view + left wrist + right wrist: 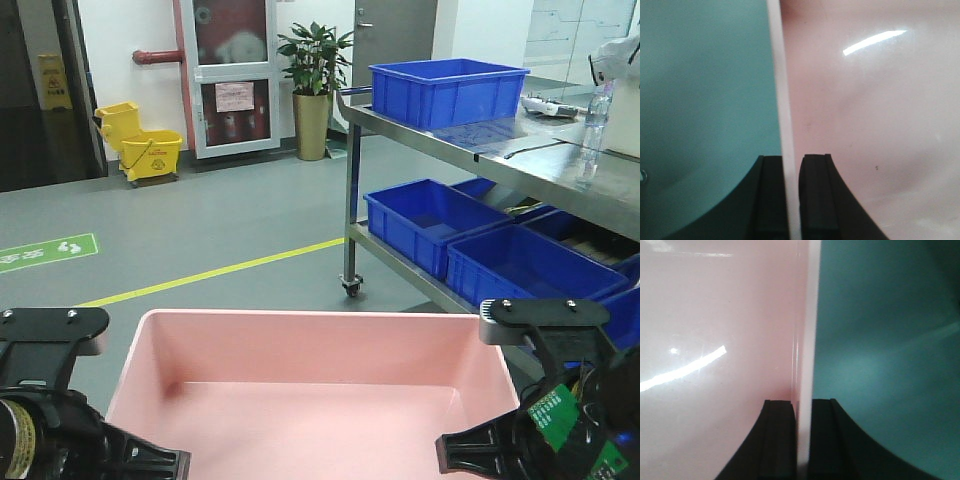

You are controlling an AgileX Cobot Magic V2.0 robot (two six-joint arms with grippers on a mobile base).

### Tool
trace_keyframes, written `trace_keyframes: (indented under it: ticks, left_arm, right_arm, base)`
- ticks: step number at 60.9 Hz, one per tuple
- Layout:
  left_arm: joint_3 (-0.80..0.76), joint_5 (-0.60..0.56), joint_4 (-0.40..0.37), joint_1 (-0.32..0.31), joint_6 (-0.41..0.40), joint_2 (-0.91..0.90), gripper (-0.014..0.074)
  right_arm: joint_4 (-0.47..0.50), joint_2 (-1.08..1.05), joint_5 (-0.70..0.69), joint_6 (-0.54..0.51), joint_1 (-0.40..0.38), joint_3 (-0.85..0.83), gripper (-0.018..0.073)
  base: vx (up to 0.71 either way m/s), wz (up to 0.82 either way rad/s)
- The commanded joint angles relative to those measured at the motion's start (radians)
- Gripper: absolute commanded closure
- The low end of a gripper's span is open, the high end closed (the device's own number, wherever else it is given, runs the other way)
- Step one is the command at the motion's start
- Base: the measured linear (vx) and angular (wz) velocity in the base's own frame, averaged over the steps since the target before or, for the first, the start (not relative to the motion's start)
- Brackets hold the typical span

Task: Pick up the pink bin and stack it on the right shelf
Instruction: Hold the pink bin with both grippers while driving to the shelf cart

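The pink bin (310, 390) hangs low in the front view, held between my two arms above the grey floor. My left gripper (791, 165) is shut on the bin's left rim (780, 75), one finger inside and one outside. My right gripper (802, 407) is shut on the right rim (810, 315) in the same way. In the front view the left gripper (135, 458) and right gripper (468, 450) sit at the bin's two short sides. The right shelf (520, 150), a stainless-steel rack, stands ahead to the right, higher than the bin.
A blue crate (445, 90) and a clear bottle (592, 130) stand on the shelf top. More blue crates (435, 222) fill its lower tier. A yellow mop bucket (150, 150) and a potted plant (315, 85) stand by the far wall.
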Motion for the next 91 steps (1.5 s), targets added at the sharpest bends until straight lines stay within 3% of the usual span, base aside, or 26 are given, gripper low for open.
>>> trace_keyframes:
  ticks: [1,91]
  left_arm:
    - [-0.032,-0.054,0.033,-0.007,-0.003,-0.032,0.0602]
    - [-0.032,-0.055,0.033,-0.007,-0.003,-0.032,0.0602]
  right_arm:
    - [-0.055,-0.027,-0.032,-0.011,-0.003,-0.030,0.0568]
    - [-0.056,-0.027,-0.024,-0.010,-0.003,-0.030,0.0568]
  base:
    - [0.31,-0.05]
    - [0.42,-0.02]
